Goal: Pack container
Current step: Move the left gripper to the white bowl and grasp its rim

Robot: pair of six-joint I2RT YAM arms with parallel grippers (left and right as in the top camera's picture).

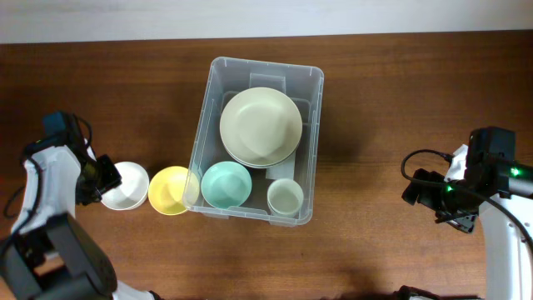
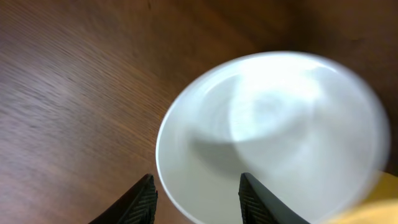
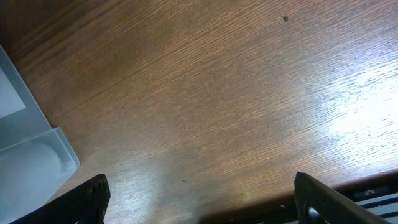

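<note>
Wooden table (image 1: 375,100): container (image 1: 266,61), white bowl (image 1: 125,185), yellow bowl (image 1: 169,190)

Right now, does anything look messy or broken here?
Nothing looks spilled, tipped or broken. The only odd bit is that the white bowl and the yellow bowl sit outside the container, on its left side, not packed yet.

White bowl (image 1: 125,185) beside yellow bowl (image 1: 169,192), brown wooden table (image 1: 383,108)

The white bowl (image 2: 273,137) looks blurred, lower rim cut off.
</note>
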